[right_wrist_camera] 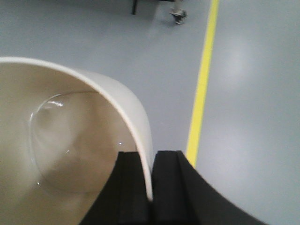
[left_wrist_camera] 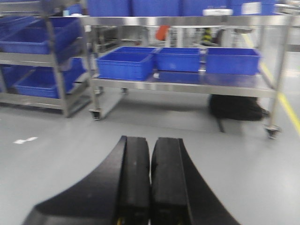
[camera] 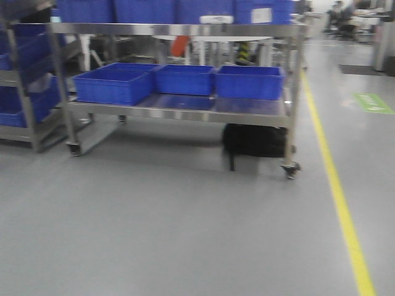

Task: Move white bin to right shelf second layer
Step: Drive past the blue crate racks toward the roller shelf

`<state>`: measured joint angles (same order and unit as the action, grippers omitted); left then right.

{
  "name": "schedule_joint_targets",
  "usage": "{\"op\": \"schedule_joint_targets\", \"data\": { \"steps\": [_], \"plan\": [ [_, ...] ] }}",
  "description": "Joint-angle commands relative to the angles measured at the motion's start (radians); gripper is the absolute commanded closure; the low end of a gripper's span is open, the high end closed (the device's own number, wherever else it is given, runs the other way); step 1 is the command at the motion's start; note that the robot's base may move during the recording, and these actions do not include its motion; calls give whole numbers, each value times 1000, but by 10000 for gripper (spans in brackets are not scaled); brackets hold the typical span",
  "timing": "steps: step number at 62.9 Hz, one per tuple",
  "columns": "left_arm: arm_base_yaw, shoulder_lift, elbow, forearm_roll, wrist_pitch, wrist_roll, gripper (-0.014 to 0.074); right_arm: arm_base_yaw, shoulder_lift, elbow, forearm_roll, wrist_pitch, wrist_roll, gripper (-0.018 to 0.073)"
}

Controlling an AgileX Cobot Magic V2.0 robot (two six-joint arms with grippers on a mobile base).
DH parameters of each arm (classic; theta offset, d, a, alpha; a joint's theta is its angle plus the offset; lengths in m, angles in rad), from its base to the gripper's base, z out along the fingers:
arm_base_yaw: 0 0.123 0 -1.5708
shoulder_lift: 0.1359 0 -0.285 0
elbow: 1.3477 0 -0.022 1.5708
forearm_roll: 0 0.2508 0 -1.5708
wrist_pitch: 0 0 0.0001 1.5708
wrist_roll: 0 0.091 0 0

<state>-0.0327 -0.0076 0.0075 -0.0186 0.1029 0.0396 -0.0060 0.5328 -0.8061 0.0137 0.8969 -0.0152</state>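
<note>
Your right end effector [right_wrist_camera: 150, 161] is clenched on the white bin [right_wrist_camera: 70, 154], one finger inside and one outside, with the rim wall pinched between them (the tub's body lies to its left, grey floor showing beyond). Past its outer finger, a yellow floor line [right_wrist_camera: 201, 93] runs away from it. Your left end effector [left_wrist_camera: 150, 147] is closed, fingers pressed together on nothing. Well ahead of it stands a wheeled steel cart [left_wrist_camera: 187, 86], with blue crates [left_wrist_camera: 125, 64] on its lower surface.

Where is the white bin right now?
In the right wrist view, the white bin hangs over the grey floor, its rim pinched by the right gripper, just left of the yellow floor line.
</note>
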Motion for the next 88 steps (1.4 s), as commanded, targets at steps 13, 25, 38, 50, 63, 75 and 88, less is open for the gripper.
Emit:
{"op": "schedule_joint_targets", "data": {
  "steps": [13, 25, 38, 50, 63, 75, 88],
  "plan": [
    [-7, -21, 27, -8, -81, -5, 512, -5, 4, -29, 4, -84, -3, 504],
    [-7, -21, 27, -8, -81, -5, 512, -5, 4, -29, 4, -83, -3, 504],
    [-7, -21, 27, -8, -81, -5, 512, -5, 4, -29, 4, -83, -3, 504],
    [-7, -21, 27, -8, -81, -5, 512, -5, 4, -29, 4, -81, -3, 504],
    [-7, -21, 27, -8, -81, -5, 512, -5, 4, -29, 4, -80, -3, 504],
    [-7, -21, 27, -8, -81, -5, 512, -5, 4, -29, 4, -80, -3, 504],
    [-7, -21, 27, -8, -81, -5, 512, -5, 4, -29, 4, -80, -3, 504]
  ]
}}
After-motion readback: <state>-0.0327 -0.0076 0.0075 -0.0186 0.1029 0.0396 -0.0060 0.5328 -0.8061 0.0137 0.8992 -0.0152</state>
